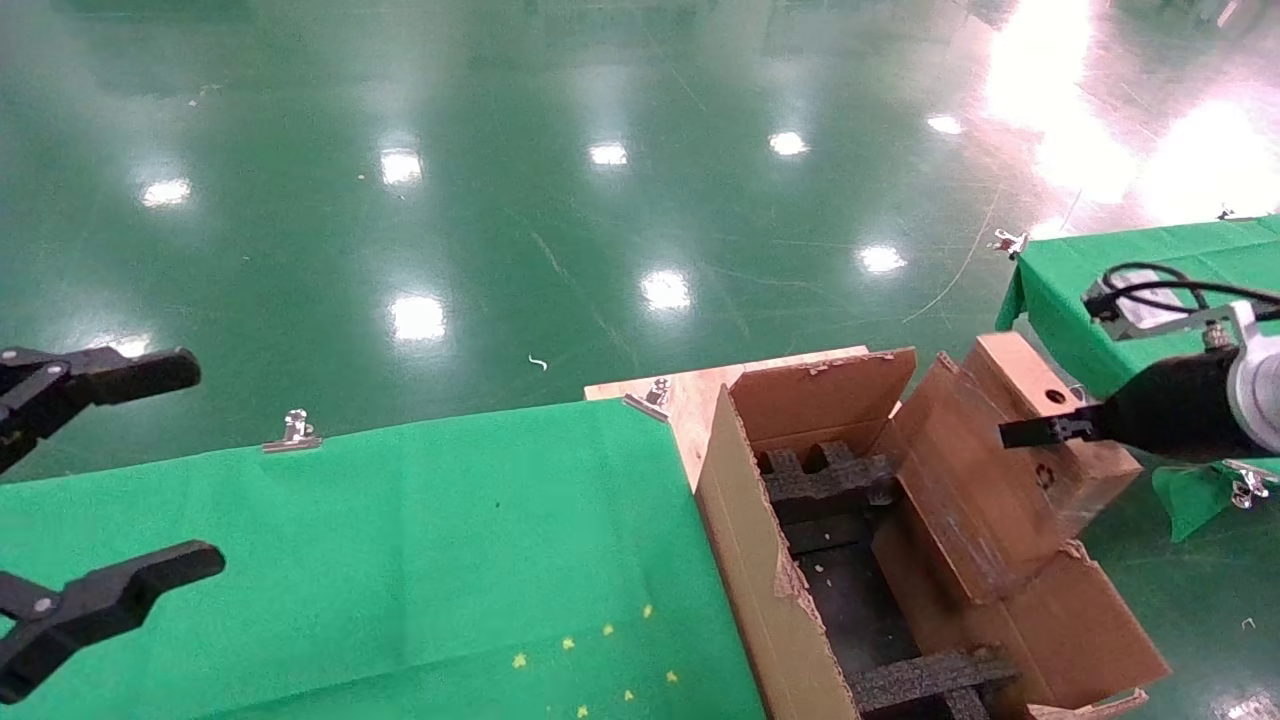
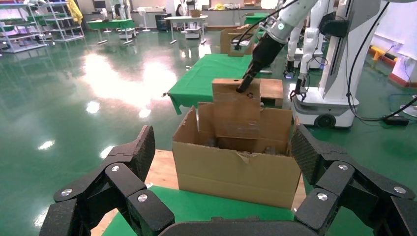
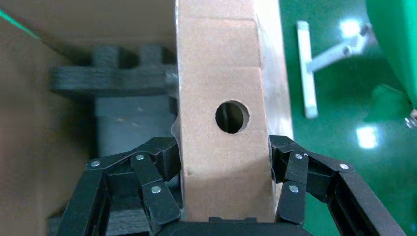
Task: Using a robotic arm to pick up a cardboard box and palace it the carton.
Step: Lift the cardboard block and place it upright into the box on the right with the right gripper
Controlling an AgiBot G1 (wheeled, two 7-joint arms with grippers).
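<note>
While right hand (image 3: 226,196) clamps cardboard box (image 3: 223,98), carton (image 1: 760,560) below.

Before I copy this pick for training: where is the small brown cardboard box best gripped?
Across its two long side faces, near the end, from the holed face, as the right tool does. The small brown cardboard box is narrow enough to fit between the fingers.

1. The carton (image 1: 775,560) stands just right of the cloth-covered table (image 1: 400,560).
2. The foam inserts (image 1: 825,478) sit inside the carton.
3. The cardboard box (image 1: 1050,420), clamped in the right gripper (image 3: 223,172), is above the carton's right wall, perhaps touching its raised flap (image 1: 960,480).
4. The left gripper (image 1: 90,500) hangs over the table's left edge.
</note>
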